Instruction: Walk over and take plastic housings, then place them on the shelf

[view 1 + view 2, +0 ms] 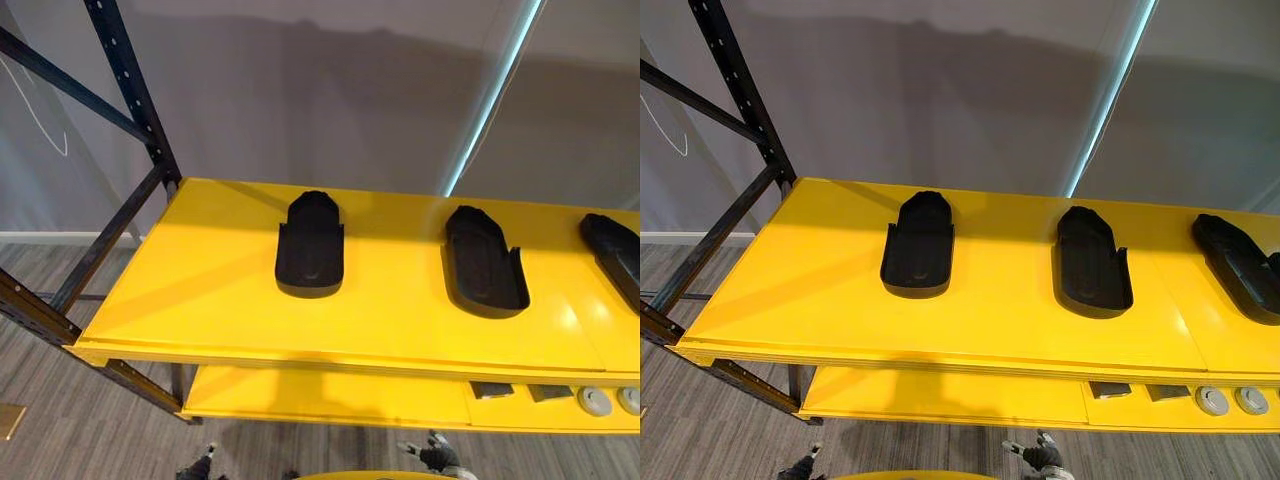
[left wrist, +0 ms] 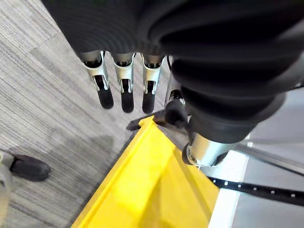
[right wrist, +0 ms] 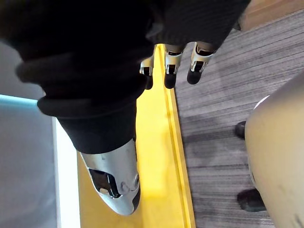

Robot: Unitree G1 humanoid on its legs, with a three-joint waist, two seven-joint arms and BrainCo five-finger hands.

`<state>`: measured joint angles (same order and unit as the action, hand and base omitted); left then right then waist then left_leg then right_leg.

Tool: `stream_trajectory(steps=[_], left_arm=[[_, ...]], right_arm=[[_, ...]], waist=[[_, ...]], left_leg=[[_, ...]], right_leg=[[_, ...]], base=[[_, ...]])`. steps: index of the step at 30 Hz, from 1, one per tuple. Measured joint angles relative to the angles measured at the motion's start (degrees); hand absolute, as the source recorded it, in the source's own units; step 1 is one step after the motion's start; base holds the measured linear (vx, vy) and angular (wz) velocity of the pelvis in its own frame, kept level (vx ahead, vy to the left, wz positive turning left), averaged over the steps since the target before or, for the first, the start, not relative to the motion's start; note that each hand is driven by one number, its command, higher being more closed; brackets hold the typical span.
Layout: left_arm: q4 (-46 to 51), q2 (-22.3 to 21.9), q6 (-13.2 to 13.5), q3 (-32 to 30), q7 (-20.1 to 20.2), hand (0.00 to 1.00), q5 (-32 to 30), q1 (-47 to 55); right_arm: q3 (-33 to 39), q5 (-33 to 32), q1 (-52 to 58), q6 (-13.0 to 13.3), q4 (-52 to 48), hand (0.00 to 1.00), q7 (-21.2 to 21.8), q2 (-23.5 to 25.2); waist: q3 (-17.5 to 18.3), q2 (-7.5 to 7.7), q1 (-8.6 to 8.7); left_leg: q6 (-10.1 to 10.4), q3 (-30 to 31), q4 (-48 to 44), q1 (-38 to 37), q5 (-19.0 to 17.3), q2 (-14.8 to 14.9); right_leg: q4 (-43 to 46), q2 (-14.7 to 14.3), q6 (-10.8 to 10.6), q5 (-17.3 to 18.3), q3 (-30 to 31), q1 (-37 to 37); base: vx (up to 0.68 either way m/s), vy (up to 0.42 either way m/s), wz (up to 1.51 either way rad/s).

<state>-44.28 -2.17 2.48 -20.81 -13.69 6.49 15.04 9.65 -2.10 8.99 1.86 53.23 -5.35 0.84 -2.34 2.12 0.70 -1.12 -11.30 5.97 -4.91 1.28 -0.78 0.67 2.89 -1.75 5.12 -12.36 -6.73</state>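
Yellow shelf (image 1: 200, 290), top level: black plastic left housing (image 1: 310, 245), middle housing (image 1: 485, 262), right housing (image 1: 612, 255) cut off at frame edge. Lower-level small parts (image 1: 595, 400) too small to identify. Left hand (image 2: 123, 80) and right hand (image 3: 171, 71) hang low, fingers straight, empty.

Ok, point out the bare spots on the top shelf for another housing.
Widest: the left end of the top shelf, between the black upright and the left housing. Also the gap from it to the middle housing, and the front strip. Tightest beside the right housing.

Grey plank floor (image 1: 80, 430), grey wall (image 1: 330, 90)
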Motion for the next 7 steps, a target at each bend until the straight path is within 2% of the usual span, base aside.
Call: stream_trajectory(steps=[7], left_arm=[[-2.48, 1.38, 0.49, 6.17, 1.34, 0.00, -4.98, -1.44]], right_arm=[[1.19, 1.07, -2.14, 0.05, 2.21, 0.00, -0.71, -1.04]], waist=[[-1.17, -1.45, 0.17]], left_leg=[[0.03, -0.53, 0.00, -0.48, -0.02, 0.18]], right_leg=[[0.01, -0.22, 0.02, 0.00, 0.74, 0.03]], base=[[-0.02, -0.009, -0.03]])
